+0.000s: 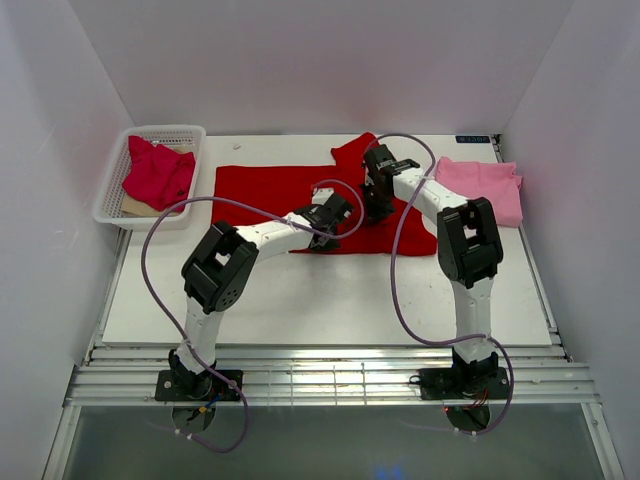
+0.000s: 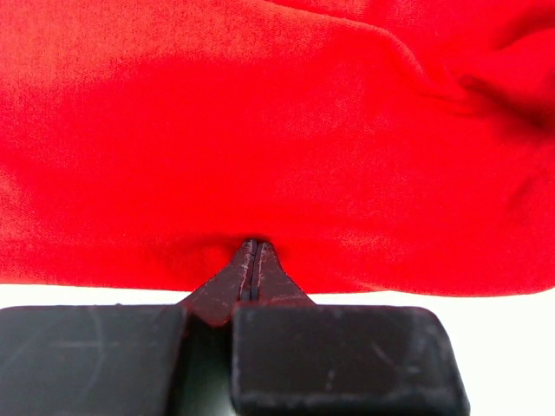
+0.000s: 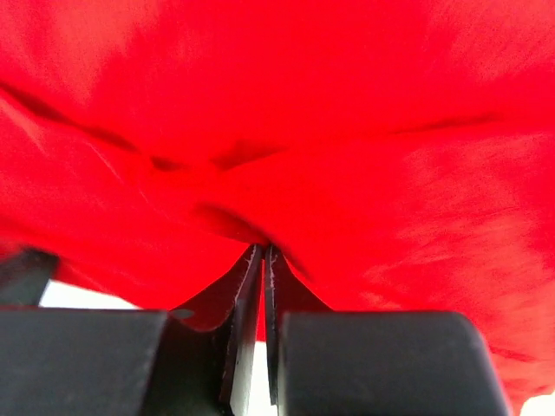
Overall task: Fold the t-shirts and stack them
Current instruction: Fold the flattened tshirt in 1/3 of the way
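A bright red t-shirt lies spread across the back middle of the white table. My left gripper is at its near hem, and in the left wrist view the left gripper is shut on the edge of the red cloth. My right gripper sits on the shirt's right part below a raised sleeve. Close up, the right gripper is shut on a bunched fold of red cloth. A folded light pink t-shirt lies at the back right. A crimson t-shirt lies crumpled in the basket.
The white mesh basket stands at the back left, against the left wall. White walls close in the table at the back and on both sides. Purple cables loop from both arms above the near part of the table.
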`<state>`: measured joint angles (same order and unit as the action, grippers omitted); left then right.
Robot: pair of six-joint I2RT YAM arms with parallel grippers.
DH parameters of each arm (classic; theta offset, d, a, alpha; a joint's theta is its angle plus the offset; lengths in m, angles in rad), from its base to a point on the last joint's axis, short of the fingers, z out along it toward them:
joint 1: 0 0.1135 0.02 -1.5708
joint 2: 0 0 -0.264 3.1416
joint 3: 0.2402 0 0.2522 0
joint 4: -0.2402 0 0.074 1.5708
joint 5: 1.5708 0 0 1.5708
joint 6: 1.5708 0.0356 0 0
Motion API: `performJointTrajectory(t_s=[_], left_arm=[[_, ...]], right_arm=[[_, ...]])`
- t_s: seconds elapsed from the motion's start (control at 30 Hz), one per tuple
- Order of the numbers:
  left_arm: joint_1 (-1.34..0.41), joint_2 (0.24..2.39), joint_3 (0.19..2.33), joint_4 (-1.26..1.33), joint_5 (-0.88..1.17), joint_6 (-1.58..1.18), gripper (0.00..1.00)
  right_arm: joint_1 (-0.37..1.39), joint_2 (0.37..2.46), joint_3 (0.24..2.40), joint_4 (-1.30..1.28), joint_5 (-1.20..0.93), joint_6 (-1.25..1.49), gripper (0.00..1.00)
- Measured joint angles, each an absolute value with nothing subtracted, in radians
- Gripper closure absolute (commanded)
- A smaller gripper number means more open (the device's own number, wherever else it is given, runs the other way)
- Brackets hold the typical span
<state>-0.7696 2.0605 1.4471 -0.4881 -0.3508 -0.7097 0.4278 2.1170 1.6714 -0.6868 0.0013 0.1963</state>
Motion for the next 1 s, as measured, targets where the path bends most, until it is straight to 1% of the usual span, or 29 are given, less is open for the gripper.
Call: performJointTrajectory(t_s=[0.2,0.23,0.3,0.33,0.37,0.5,0.57,0.63,0.7,0.8,0.9,0.93,1.0], left_arm=[[-0.770,2.031,1.408,-0.489,-0.336,-0.720,1.00],[-0.770,2.027,1.402,-0.488,-0.334,-0.723,1.00],[-0.770,2.022,1.396,-0.489,-0.328,-0.725,1.00],[-0.770,2.021,1.394,-0.489,-0.326,-0.726,1.00],[-0.770,2.020,1.393,-0.488,-0.324,-0.727,1.00],[-0.770,2.018,1.390,-0.487,-0.321,-0.727,1.00],[-0.770,2.017,1.390,-0.488,-0.321,-0.727,1.00],[-0.771,2.017,1.391,-0.489,-0.321,-0.725,1.00],[-0.776,2.017,1.396,-0.498,-0.320,-0.722,1.00],[-0.791,2.018,1.417,-0.532,-0.311,-0.715,1.00],[-0.813,2.018,1.469,-0.570,-0.301,-0.712,1.00],[-0.818,2.018,1.496,-0.576,-0.297,-0.710,0.99],[-0.826,2.016,1.543,-0.579,-0.295,-0.707,0.96]], right_arm=[[0.428,2.191,1.877,-0.709,0.072,0.176,0.91],[0.428,2.204,1.906,-0.707,0.083,0.173,0.88],[0.428,2.237,1.962,-0.707,0.104,0.163,0.78],[0.428,2.256,1.985,-0.703,0.115,0.157,0.68],[0.428,2.272,2.000,-0.694,0.128,0.151,0.64],[0.428,2.297,1.978,-0.654,0.163,0.137,0.61],[0.428,2.281,1.930,-0.614,0.176,0.137,0.60],[0.428,2.226,1.823,-0.546,0.188,0.138,0.59],[0.428,2.168,1.755,-0.521,0.198,0.138,0.59],[0.428,2.087,1.729,-0.514,0.211,0.138,0.60],[0.428,2.010,1.729,-0.519,0.215,0.147,0.64],[0.428,1.985,1.720,-0.518,0.213,0.151,0.73],[0.428,1.941,1.682,-0.524,0.205,0.163,0.87]])
